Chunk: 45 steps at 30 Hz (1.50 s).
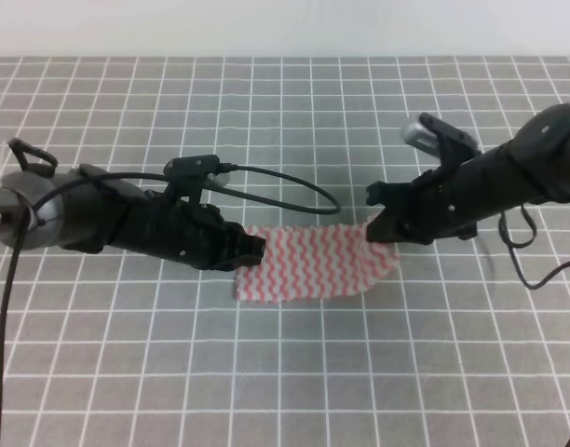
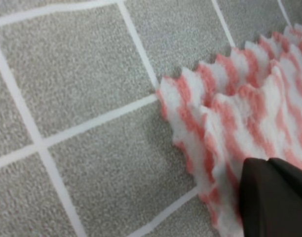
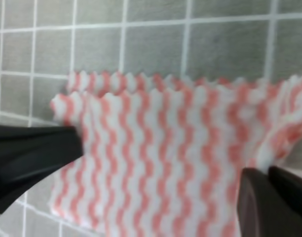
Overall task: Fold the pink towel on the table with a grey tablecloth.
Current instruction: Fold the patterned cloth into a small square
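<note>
Where white gridlines cross, grey tablecloth [image 1: 294, 372].

The exterior high view looks down at a slant from the front, facing the far edge of the grid-lined worktop [image 1: 294, 372], with both arms inside the frame. The left wrist view sits very near the cloth surface (only a few grid squares fit), facing the pink towel's [image 2: 249, 108] pinked edge. The right wrist view looks down from somewhat higher. All three views share the pink towel.
</note>
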### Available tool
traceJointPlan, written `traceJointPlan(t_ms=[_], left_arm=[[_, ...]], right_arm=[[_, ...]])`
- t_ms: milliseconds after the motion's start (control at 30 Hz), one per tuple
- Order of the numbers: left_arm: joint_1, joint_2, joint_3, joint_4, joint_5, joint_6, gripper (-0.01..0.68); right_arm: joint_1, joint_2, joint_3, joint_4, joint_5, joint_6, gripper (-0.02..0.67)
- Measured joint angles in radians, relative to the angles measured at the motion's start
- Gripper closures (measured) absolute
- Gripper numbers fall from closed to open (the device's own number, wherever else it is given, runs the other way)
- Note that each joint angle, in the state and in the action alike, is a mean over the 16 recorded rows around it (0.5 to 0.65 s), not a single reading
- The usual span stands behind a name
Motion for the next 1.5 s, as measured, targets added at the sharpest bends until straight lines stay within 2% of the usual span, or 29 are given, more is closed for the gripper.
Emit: traceJointPlan(t_ms=[467,1500], left_arm=[[0.000,-0.008,-0.001,0.002,0.000,0.002,0.673],[0.000,-0.027,0.008,0.063,-0.039,0.012,0.673]], right_arm=[[0.110,0.020,-0.065,0.009,-0.029,0.003,0.650],[0.198,0.079,-0.159,0.073,-0.002,0.006,0.650]])
